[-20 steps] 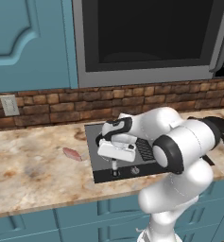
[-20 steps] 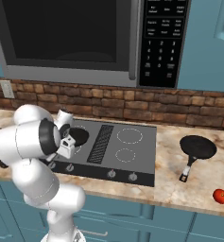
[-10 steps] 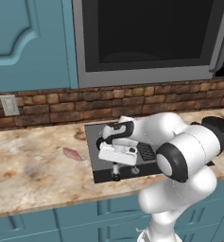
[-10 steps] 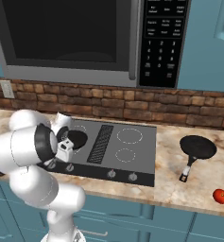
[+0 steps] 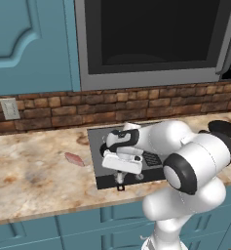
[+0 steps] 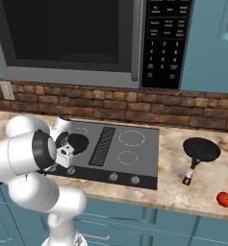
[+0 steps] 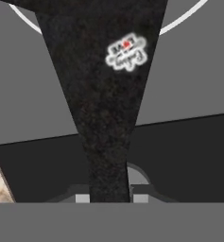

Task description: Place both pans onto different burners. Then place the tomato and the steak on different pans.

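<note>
Speckled beige counter [image 6: 183, 192] | flat dark cooktop [image 6: 144, 163] | end effector [image 7: 111, 197] clamps round black pan [image 6: 77, 142] handle.

A home kitchen: a built-in microwave [image 6: 86, 43] with a keypad sits over a dark flat cooktop [image 6: 134, 153] with front knobs, set in a speckled stone counter [image 5: 34, 180], backed by a brick splashback [image 5: 53, 110] and teal cabinets [image 5: 29, 44].

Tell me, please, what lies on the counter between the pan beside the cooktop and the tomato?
Nothing: in the right base view the stretch of counter between the pan and the tomato is bare. The pan's handle points down beside it.
</note>
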Robot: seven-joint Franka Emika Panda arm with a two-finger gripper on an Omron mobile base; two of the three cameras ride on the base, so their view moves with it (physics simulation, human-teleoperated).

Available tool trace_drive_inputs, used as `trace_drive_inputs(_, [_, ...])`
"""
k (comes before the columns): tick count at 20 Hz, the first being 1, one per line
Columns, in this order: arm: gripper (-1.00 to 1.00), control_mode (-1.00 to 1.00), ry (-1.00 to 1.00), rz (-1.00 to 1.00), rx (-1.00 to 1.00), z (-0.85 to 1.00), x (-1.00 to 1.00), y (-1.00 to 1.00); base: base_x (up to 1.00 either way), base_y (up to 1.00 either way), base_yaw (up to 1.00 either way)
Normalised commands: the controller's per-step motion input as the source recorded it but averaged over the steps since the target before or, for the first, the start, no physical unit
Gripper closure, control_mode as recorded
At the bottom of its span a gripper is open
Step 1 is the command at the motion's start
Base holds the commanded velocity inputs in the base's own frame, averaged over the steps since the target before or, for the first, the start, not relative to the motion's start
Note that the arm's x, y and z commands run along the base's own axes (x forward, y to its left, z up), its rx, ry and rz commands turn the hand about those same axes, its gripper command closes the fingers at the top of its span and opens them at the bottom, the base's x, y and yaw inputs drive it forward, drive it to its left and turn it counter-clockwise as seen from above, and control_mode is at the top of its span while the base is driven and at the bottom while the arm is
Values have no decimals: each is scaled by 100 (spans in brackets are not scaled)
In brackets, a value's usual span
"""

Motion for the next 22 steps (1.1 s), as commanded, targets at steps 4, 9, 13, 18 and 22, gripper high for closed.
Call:
trace_drive_inputs(4, [100,-100,1,0,0,-2,0,0,0,0,0])
trace_drive_inputs(9, [-100,-100,1,0,0,0,0,0,0,0,0])
trace_drive_inputs(13, [-100,-100,0,0,0,0,0,0,0,0,0])
trace_drive_inputs(18, [-100,-100,0,0,0,0,0,0,0,0,0])
trace_drive_inputs(22, [-100,-100,-2,3,0,10,-2,-22,0,0,0])
